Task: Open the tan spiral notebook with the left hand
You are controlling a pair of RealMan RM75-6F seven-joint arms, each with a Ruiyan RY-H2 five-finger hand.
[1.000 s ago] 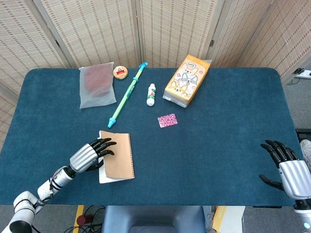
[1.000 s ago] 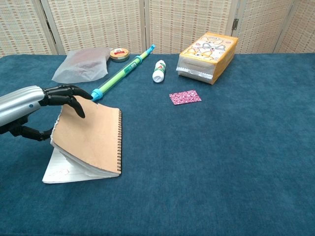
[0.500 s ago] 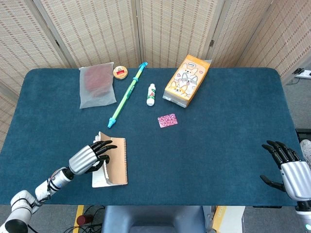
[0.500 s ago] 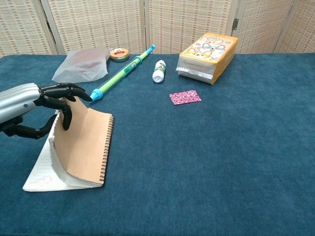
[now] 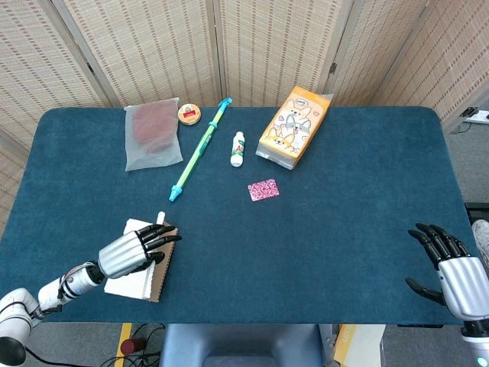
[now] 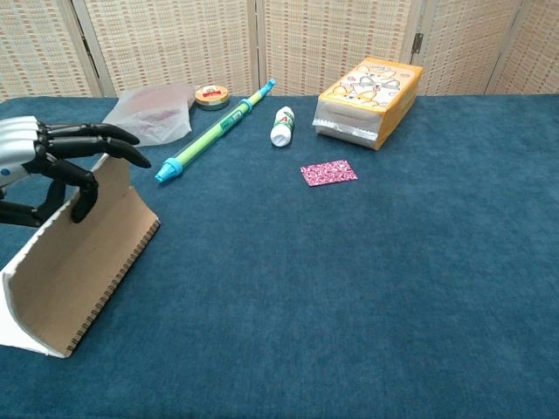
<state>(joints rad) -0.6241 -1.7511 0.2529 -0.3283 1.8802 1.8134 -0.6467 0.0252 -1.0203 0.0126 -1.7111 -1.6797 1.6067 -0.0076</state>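
Note:
The tan spiral notebook (image 5: 157, 269) lies near the table's front left edge. Its tan cover (image 6: 80, 260) stands nearly upright on the spiral edge, which faces right. White pages (image 5: 124, 281) show to the left of the cover in the head view. My left hand (image 5: 131, 253) grips the cover's top edge, with its fingers (image 6: 98, 140) hooked over the top and another finger against the tan face. My right hand (image 5: 452, 267) hovers open at the front right edge, far from the notebook, and holds nothing.
Further back lie a green and blue tube (image 5: 200, 148), a white bottle (image 5: 238, 148), a yellow snack bag (image 5: 294, 127), a pink card (image 5: 263, 189), a clear pouch (image 5: 151, 134) and a round tin (image 5: 189, 114). Folding screens stand behind the table.
My left hand has drawn the notebook's cover leftward and up, from a slight tilt to nearly upright. The notebook slid left toward the table's front. The right hand stayed put.

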